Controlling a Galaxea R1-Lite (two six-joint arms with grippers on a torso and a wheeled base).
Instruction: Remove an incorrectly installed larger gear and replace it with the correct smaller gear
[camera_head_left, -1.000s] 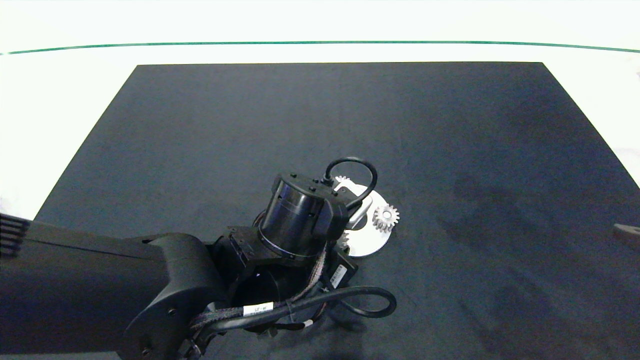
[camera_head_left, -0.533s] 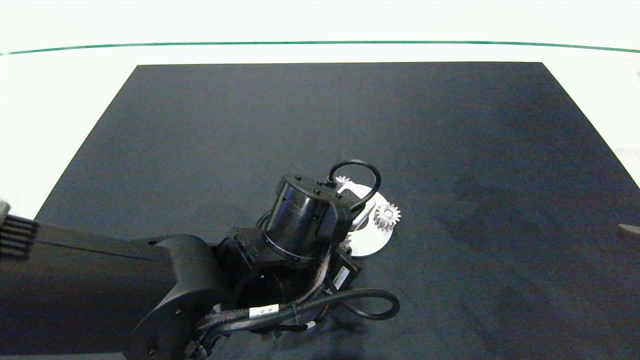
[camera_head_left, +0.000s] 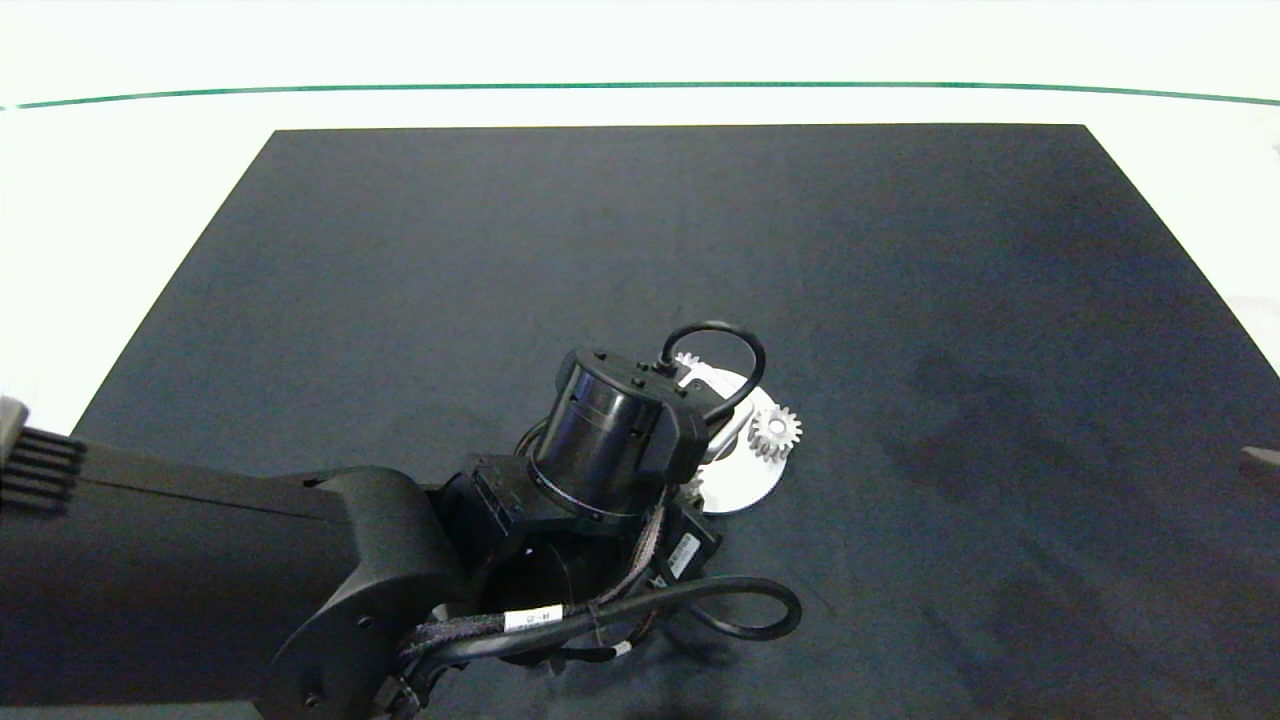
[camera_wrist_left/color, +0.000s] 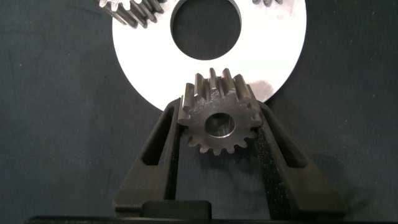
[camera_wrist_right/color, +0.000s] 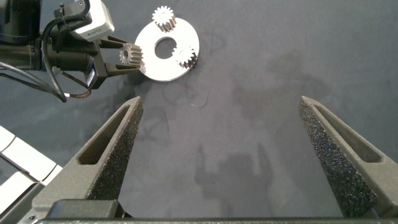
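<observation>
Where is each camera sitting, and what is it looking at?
Head view: above the table, looking down at the round silver metal disc; left arm shows.
Left wrist view: on the left arm, facing the left hand gripping a silver metal toothed gear.
Right wrist view: on the right arm, farther off; open right hand shows.
All share the disc.

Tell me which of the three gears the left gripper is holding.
The gear at the disc's rim, clamped between the left gripper's fingers. The other two gears sit free on the disc, untouched.

Left gripper (camera_wrist_left/color: 219, 134) clamped, right gripper (camera_wrist_right/color: 217, 155) agape
</observation>
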